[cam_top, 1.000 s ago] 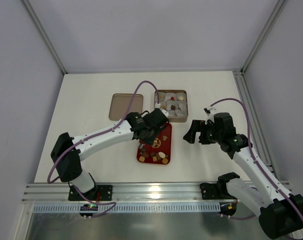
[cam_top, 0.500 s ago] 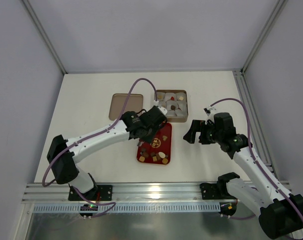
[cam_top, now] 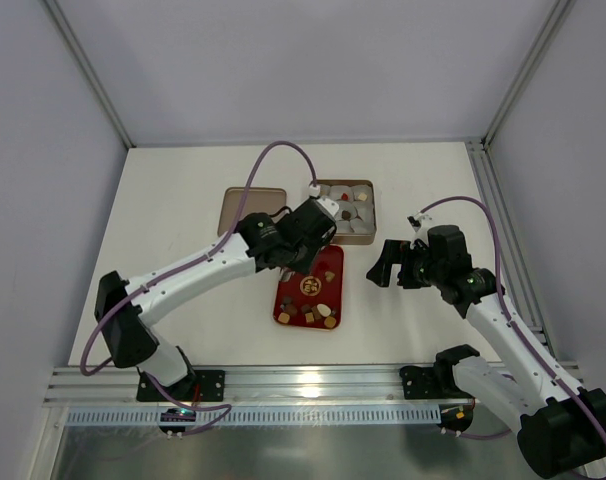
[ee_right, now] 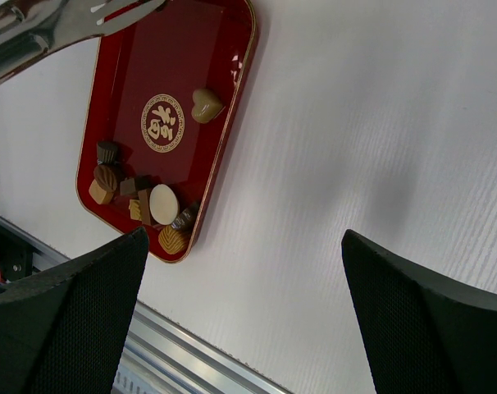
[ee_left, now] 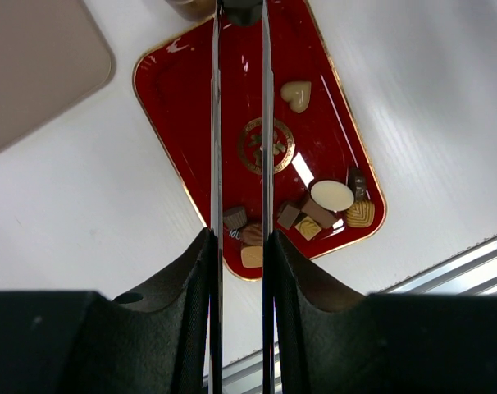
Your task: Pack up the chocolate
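Several pieces of chocolate [ee_left: 331, 195] lie on the red tray [ee_left: 183, 123], mostly at its near end, plus a cream heart [ee_left: 296, 94] farther up. The same chocolate [ee_right: 163, 203] and tray [ee_right: 191, 49] show in the right wrist view. My left gripper [ee_left: 240, 238] is shut on metal tongs [ee_left: 216, 123], whose blades run over the tray. A dark piece sits between their tips at the frame's top edge. From above, the left gripper [cam_top: 305, 235] hangs by the tin's [cam_top: 363, 237] near left corner. My right gripper [cam_top: 383, 265] [ee_right: 244, 238] stands open, empty, right of the tray [cam_top: 328, 268].
The tin holds white paper cups [cam_top: 345, 211], some with pieces in them. Its flat lid [cam_top: 251, 212] lies to the left of it. An aluminium rail [cam_top: 313, 385] runs along the near table edge. The enclosure walls stand on three sides.
My left arm has moved up from over the red tray toward the tin, tongs still in its grip. The right arm has stayed where it was.
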